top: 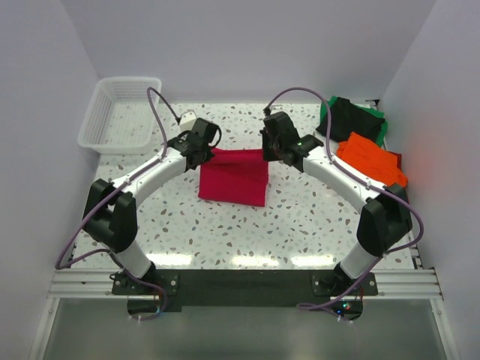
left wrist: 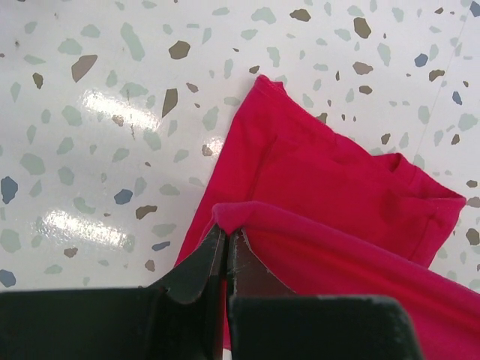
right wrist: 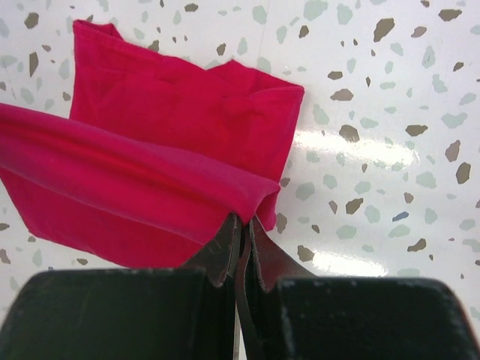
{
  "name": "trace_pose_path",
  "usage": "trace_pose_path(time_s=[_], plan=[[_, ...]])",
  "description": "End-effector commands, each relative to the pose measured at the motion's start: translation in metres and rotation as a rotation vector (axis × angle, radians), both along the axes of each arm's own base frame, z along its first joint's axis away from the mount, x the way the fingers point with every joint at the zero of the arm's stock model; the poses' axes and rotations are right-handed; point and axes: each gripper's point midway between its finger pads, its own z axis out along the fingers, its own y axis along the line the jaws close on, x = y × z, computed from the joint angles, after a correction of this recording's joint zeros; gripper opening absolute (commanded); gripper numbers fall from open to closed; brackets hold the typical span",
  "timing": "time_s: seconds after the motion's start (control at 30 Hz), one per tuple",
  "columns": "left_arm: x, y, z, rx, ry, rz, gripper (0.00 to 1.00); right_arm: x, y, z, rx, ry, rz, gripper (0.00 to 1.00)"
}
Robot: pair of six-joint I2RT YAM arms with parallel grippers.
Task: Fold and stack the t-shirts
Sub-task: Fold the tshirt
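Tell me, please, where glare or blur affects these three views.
Top external: sharp and evenly lit, with glare streaks on the table at its near edge. Left wrist: two glare patches on the table; the left gripper looks slightly soft. Right wrist: similar glare; the right gripper is soft, the shirt sharp.

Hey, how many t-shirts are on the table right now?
5: a crimson one mid-table, and black, green, orange and dark red heaped far right; more may be hidden.
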Motion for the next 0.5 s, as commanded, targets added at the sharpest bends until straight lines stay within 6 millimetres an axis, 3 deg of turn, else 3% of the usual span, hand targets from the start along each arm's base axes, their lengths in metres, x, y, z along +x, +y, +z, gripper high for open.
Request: trace_pose_path(time_s=[0.0, 0.23, 0.47], plan=[[0.020, 0.010, 0.024, -0.002, -0.065, 0.010, 0.00, 0.021, -0.010, 0.033, 0.005, -0.094, -0.053, 0.00], [0.022, 0.005, 0.054, -0.043, -0.118, -0.027, 0.00, 0.013, -0.012, 0.056, 0.035, -0.115, -0.038, 0.00], [-0.010, 0.012, 0.080, -0.090, -0.135, -0.055, 0.00, -0.019, -0.014, 0.070, 0.106, -0.089, 0.009, 0.00]])
